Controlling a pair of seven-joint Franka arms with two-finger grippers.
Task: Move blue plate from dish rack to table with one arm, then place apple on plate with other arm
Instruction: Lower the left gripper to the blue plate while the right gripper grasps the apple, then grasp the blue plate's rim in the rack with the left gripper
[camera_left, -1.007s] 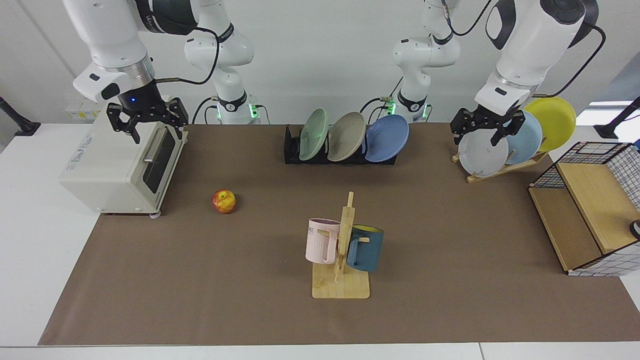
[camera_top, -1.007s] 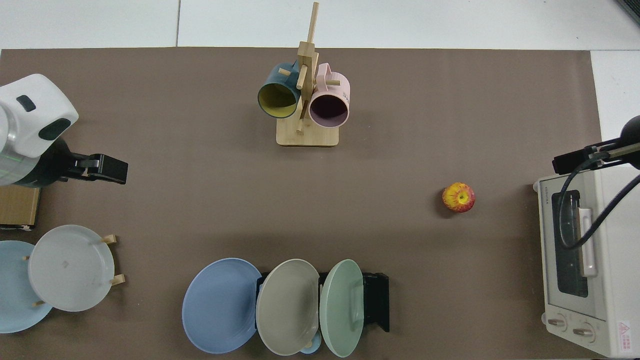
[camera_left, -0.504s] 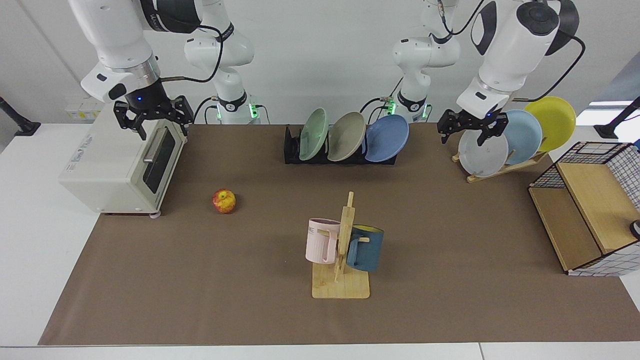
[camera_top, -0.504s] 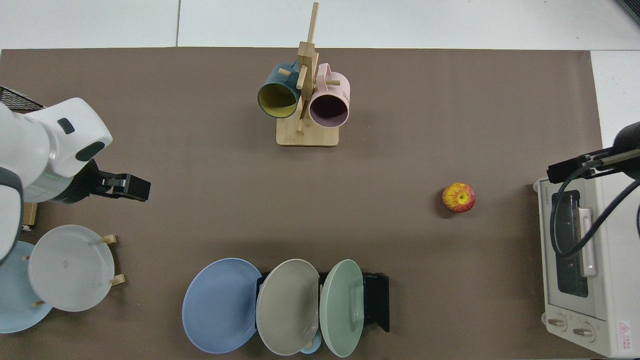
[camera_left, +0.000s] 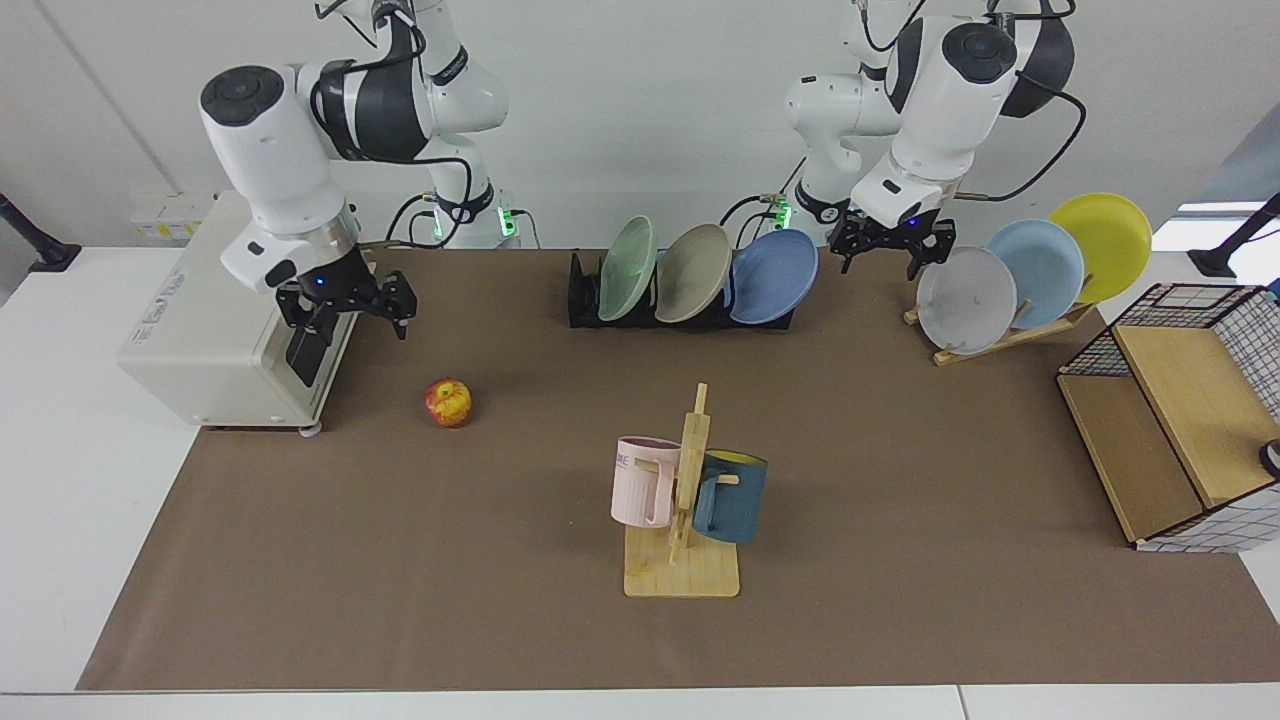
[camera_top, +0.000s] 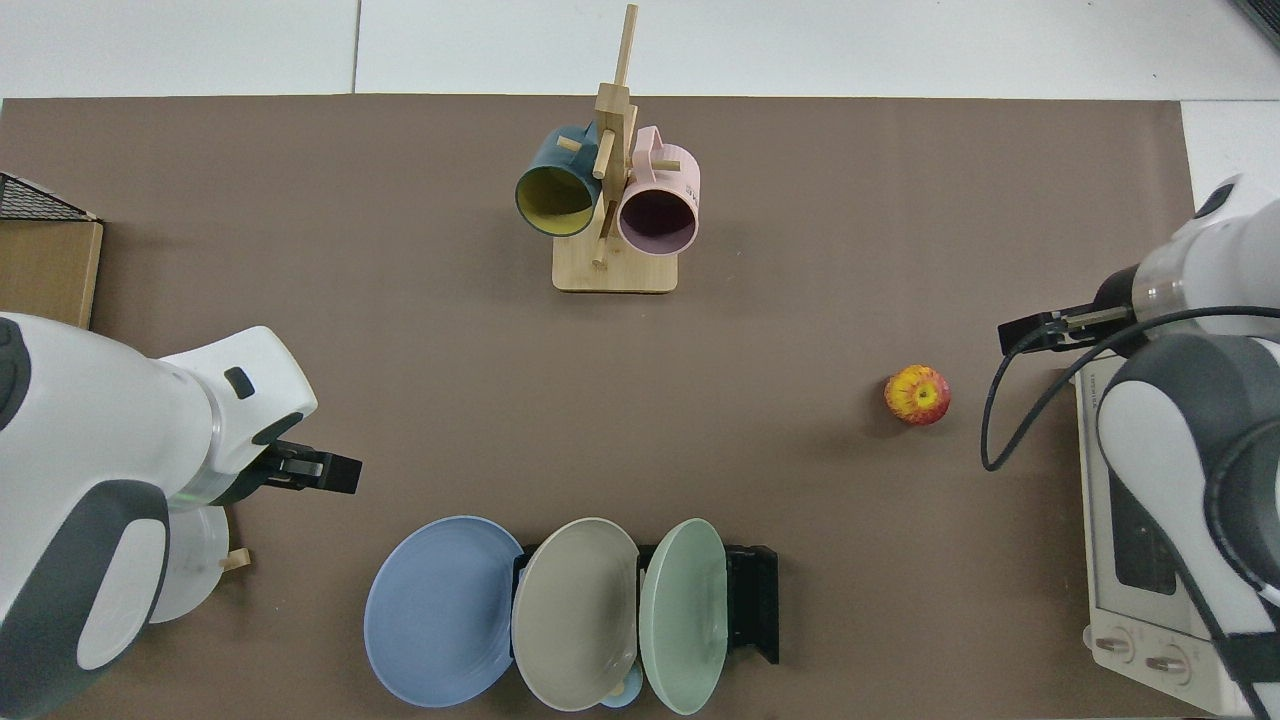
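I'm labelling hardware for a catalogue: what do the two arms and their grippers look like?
Both arms are white, rounded segments with dark grey joint bands and round dark caps, and loose black cables looping alongside. Each ends in a silver wrist ring and a black two-finger gripper with a small blue light: left gripper, right gripper. Green lights glow at both bases.

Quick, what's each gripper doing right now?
Left gripper: open, empty, between the blue plate and the wooden stand's plates.
Right gripper: open, empty, above the apple.
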